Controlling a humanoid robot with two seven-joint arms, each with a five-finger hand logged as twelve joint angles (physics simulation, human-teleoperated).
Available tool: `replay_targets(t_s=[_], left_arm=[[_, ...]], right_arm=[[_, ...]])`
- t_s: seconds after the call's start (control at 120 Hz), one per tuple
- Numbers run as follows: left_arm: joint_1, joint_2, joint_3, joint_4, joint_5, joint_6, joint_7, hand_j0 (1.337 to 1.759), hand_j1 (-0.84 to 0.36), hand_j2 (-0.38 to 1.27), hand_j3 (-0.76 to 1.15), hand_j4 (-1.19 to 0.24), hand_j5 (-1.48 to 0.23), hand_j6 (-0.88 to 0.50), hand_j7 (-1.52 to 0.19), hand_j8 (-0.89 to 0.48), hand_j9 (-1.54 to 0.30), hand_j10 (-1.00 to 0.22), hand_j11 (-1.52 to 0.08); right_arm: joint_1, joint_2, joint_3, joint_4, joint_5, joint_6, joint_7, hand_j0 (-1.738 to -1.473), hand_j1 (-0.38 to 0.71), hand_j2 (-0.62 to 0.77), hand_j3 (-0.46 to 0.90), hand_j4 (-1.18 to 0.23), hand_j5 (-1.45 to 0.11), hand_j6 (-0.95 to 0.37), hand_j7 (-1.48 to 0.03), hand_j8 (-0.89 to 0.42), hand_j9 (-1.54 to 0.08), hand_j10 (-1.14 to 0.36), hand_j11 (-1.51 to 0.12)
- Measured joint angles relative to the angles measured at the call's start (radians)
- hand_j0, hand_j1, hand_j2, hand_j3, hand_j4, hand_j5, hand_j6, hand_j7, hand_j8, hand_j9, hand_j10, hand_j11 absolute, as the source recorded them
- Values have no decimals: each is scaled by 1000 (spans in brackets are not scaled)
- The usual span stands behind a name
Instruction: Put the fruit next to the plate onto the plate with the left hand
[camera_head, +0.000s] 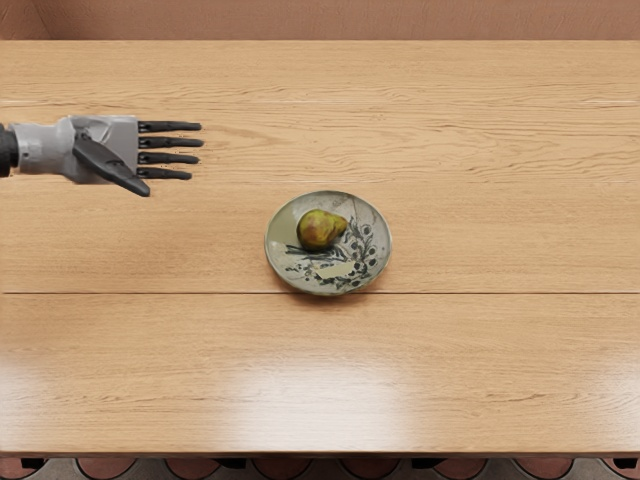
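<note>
Left fingers spread above wooden table; pear on plate

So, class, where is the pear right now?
In the head view the pear lies on the plate, in its upper left part, near the table's middle.

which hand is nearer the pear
Left. The left hand hovers open, up and to the picture's left of the pear, well apart from it; the pear lies on the plate. The right hand is out of view.
</note>
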Motion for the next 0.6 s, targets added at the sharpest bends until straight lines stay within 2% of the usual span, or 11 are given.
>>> replay_targets(t_s=[0.4,0.6], left_arm=[[59,156,5,3,-20,0,0,1658,339,1,0,-7,-11,-7,-11,-7,-11,-7,-11],[66,167,6,4,-17,0,0,1658,339,1,0,-7,-11,-6,-11,-6,-11,-7,-11]], right_arm=[[0,0,0,0,0,0,0,-1658,-323,-4,0,-22,-28,-22,-29,-22,-29,-22,-29],[0,0,0,0,0,0,0,-1658,-323,-4,0,-22,-28,-22,-28,-22,-28,-22,-28]])
